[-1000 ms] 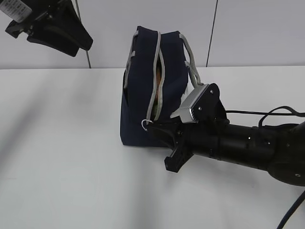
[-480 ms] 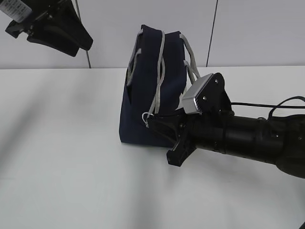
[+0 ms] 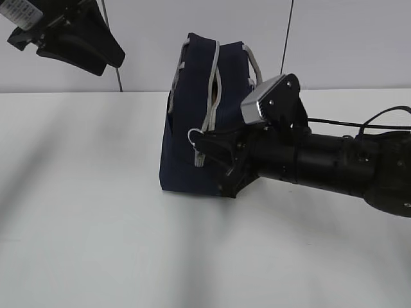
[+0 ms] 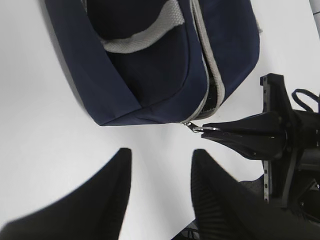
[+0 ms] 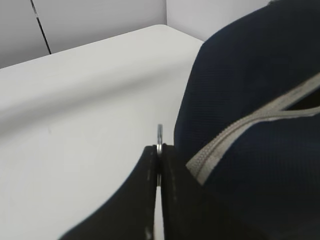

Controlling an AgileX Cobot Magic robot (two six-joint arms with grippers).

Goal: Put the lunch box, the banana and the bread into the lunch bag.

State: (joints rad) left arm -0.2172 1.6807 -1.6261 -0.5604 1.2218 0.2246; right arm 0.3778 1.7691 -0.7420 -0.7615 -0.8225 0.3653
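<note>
Since the earlier frames, the right gripper (image 3: pixel 204 149) had risen along the soft navy-blue fabric lunch bag (image 3: pixel 192 109) at centre frame, drawing the metal ring pull (image 3: pixel 194 136) upward. Its jaws were clamped on that ring. The pull should probably follow the grey zipper (image 3: pixel 212 96) line steadily. The left gripper (image 4: pixel 159 172), jaws apart and empty, appeared in the left wrist view; the right wrist view confirmed the pinch.

free: bare table (image 3: pixel 83 212) left of lunch bag (image 3: pixel 192 128) | blocked: right arm (image 3: pixel 321 167) across bag's right side
</note>
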